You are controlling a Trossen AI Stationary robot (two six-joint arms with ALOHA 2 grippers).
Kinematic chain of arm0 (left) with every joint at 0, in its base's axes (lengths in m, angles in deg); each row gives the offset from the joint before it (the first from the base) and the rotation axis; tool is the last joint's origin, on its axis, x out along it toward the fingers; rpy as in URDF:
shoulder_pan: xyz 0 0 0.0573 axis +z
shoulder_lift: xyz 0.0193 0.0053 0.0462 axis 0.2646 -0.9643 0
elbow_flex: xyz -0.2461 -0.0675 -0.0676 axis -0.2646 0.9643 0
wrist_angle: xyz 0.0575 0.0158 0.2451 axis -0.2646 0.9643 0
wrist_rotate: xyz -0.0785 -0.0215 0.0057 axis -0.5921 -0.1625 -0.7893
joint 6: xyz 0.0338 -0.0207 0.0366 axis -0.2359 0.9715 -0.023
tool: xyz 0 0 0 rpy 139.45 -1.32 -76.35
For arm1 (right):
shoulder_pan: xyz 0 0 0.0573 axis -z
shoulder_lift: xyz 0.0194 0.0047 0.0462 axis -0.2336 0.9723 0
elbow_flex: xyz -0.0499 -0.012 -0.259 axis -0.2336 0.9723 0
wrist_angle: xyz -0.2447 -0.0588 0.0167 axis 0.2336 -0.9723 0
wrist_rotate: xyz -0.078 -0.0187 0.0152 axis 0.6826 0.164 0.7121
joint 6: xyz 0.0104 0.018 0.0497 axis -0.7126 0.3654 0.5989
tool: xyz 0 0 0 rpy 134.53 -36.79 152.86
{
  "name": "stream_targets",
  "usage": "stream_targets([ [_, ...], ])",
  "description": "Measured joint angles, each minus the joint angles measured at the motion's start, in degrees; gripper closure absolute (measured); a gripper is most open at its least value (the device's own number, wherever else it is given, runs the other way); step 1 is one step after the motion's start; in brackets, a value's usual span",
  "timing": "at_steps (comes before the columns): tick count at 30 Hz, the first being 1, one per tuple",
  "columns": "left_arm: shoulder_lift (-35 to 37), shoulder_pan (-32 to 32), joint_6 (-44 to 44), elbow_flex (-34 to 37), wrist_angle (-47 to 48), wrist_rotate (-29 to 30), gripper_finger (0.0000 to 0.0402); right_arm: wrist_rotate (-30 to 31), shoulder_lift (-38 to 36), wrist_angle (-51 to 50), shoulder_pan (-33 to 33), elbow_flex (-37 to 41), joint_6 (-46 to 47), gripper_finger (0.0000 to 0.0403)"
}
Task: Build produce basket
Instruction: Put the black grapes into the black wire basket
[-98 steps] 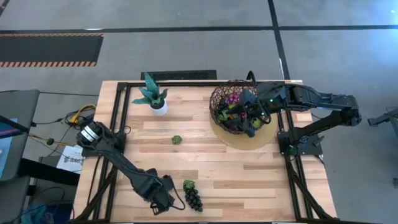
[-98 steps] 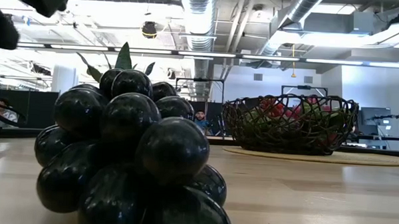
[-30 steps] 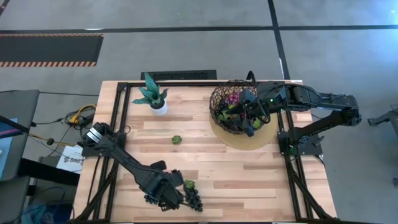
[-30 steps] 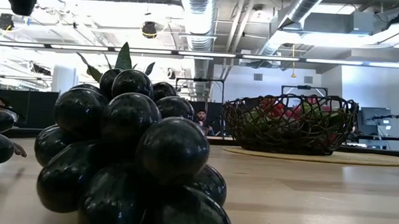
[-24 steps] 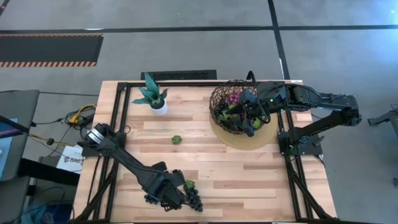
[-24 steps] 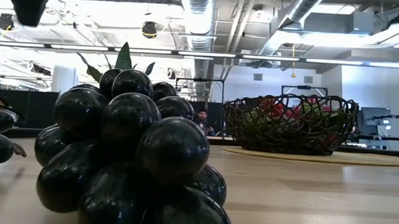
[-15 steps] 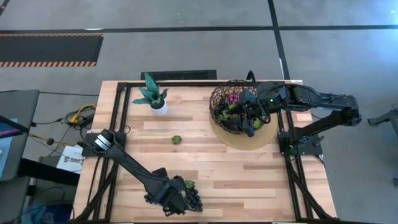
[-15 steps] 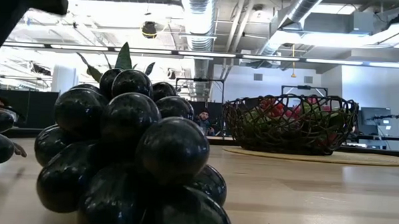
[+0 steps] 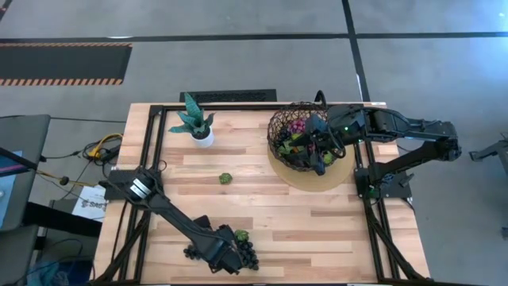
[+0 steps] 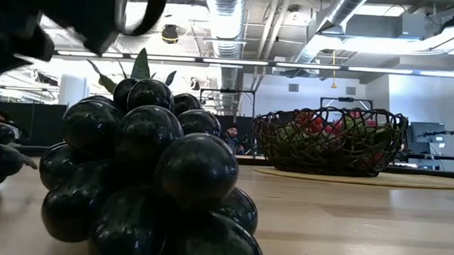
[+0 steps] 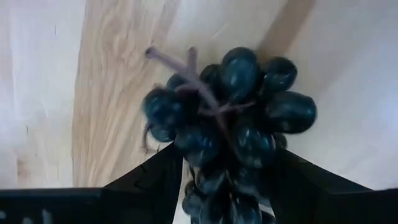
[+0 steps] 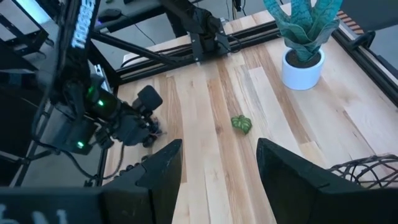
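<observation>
The black grape bunch (image 9: 249, 254) lies on its side near the table's near edge, with a green leaf (image 9: 240, 236) at its far end. It fills the front of the low view (image 10: 142, 170). My left gripper (image 9: 232, 257) is down at a second black grape bunch, left of the leafy one, part open, with one finger on each side of the grapes (image 11: 236, 124). The dark wire basket (image 9: 275, 131) sits on a tan disc (image 9: 317, 181) at the far right and holds purple, red and green produce (image 10: 329, 135). My right gripper (image 9: 321, 151) hovers open over the basket. My left gripper (image 11: 227, 149) points nearly straight down, its fingers (image 11: 158, 177) standing on either side of the bunch's end opposite the stem (image 11: 214, 180). I cannot tell whether the fingers touch the grapes. The bunch lies on the table.
A potted green plant (image 9: 196, 123) stands at the far edge. A small green leafy piece (image 9: 226, 179) lies mid-table. Some dark lumps (image 9: 190, 254) lie left of my left gripper. Bare wood lies between the bunch and the basket. People and equipment show in the room behind.
My left gripper has moved along the near edge toward the table's right and now has its fingers around a second black grape bunch, left of the leafy one. The leafy bunch has stayed where it was.
</observation>
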Motion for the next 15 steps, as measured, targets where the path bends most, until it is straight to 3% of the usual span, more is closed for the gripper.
stream_targets([
  [8, -2.54, 0.49, -0.94, -0.10, -1.02, 0.14, 0.0224, 0.00, 0.01, -0.34, 0.01, 0.00, 0.01, 0.0177],
  [11, -2.66, 0.56, -2.33, -0.03, -0.92, 0.96, 0.0272, -0.02, 0.01, -0.39, 0.01, 0.00, 0.01, 0.0177],
  [15, -2.86, 1.14, -4.83, -0.34, 3.05, 1.09, 0.0373, -0.02, 0.01, -0.39, 0.01, 0.00, 0.03, 0.0177],
])
